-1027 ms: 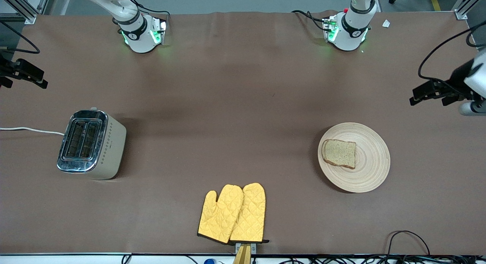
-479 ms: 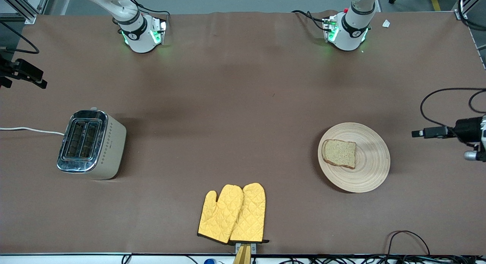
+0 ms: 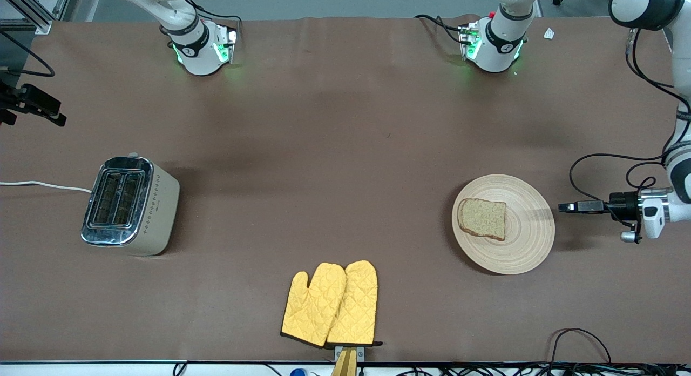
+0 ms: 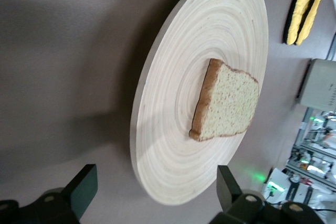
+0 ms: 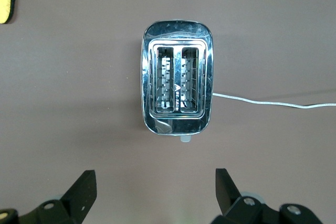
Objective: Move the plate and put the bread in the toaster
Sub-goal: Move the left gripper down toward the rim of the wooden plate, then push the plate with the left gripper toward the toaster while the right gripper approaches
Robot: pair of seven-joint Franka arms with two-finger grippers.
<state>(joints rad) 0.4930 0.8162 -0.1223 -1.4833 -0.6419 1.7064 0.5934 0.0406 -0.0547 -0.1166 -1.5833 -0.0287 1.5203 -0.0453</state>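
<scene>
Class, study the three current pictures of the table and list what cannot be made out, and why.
- Right gripper: front view, its arm is cut off by the picture's edge.
- Toaster slots: right wrist view, their bottoms are too dark to see.
- Bread underside: every view, hidden against the plate.
- Oven mitts: left wrist view, only a strip shows at the edge.
- Left gripper: front view, seen side-on.

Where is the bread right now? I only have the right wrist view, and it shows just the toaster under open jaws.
Observer: The bread lies on the plate, toward the left arm's end of the table.
Operator: Is the left gripper holding it?
Observer: No. It hangs beside the plate's rim, jaws open, holding nothing.
Operator: Anything else near the toaster?
Observer: Yellow oven mitts, nearer the front camera than toaster and plate.
</scene>
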